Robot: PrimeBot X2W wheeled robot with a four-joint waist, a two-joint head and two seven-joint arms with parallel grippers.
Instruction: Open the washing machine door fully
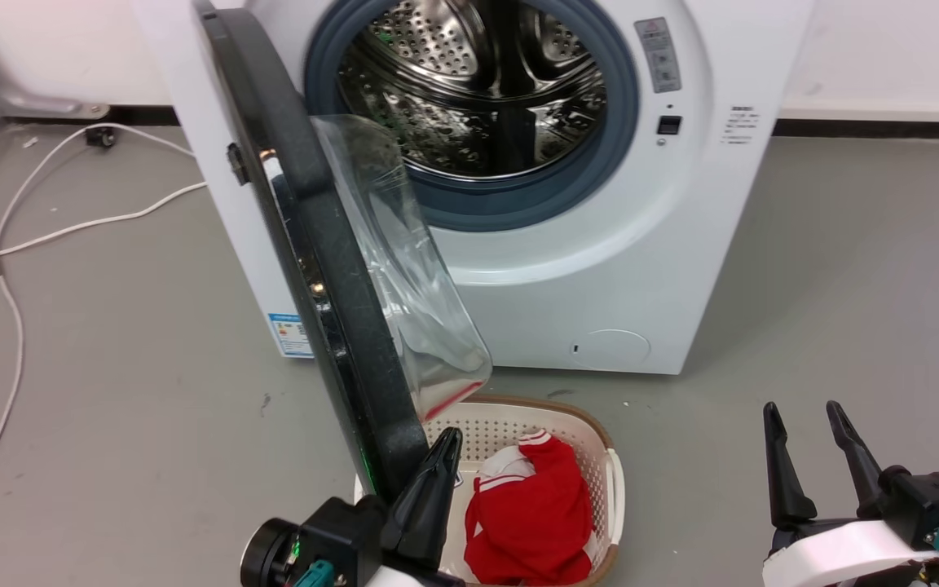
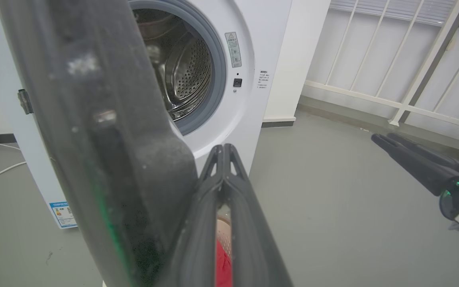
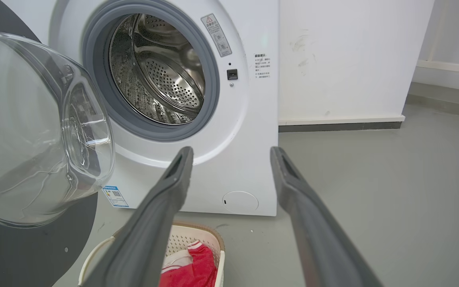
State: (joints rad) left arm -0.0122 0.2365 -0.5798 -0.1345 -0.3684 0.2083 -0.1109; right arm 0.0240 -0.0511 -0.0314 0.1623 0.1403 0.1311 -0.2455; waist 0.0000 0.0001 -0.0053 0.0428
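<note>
The washing machine door [image 1: 331, 310] stands swung out on its left-side hinge, edge-on before the washing machine [image 1: 600, 277] and above the laundry basket [image 1: 614, 489], with the left claw [image 1: 449, 444], fingers together, just beside its lower rim, and the right claw [image 1: 801, 416] spread apart, well off to the right.

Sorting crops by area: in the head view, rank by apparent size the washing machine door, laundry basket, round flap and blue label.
1. washing machine door, though its nearness to the camera enlarges it
2. laundry basket
3. round flap
4. blue label, partly hidden behind the door
</note>
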